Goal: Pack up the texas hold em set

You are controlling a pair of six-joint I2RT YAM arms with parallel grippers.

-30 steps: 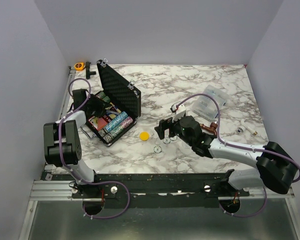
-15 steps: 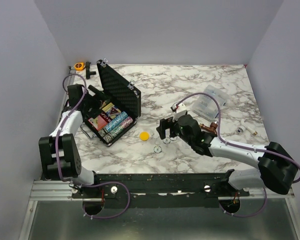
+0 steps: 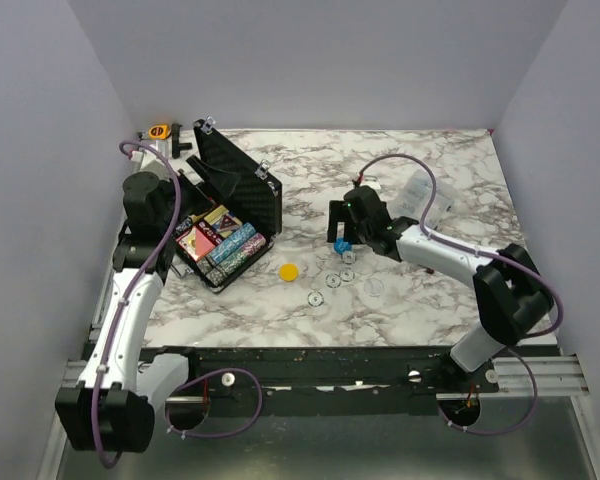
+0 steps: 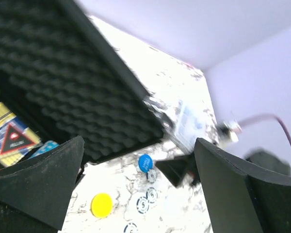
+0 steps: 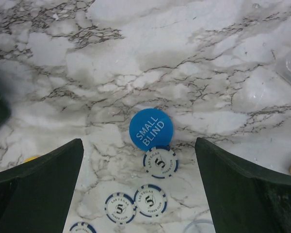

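1. texas hold em set [image 3: 272, 205]: its black case stands open at the left rear of the worktop [image 3: 420, 290], with the foam-lined lid [image 4: 63, 73] tilted up and chip rows [image 3: 235, 248] and card decks [image 3: 205, 237] in the tray.
2. loose pieces lie on the marble well apart from the case: a yellow disc [image 3: 289, 271], a blue "small blind" button [image 5: 151, 128] and several white chips [image 5: 160, 161] marked 5 just below the button, the nearest touching it or nearly so.
3. the step in hand looks like gathering these strays. the right hand [image 5: 138, 141] hovers above the blue button, fingers spread wide and holding nothing.
4. the next move calls for lowering that hand so the fingers straddle the button alone, clear of the neighbouring chip. a thin flat disc on smooth marble will probably slide, so the pinch must sit low on its edges.
5. the left hand [image 4: 138, 143] sits beside the raised lid, released and empty, with its arm reaching up the left edge.
6. the right arm stretches from its base toward the middle, wrist pitched down.
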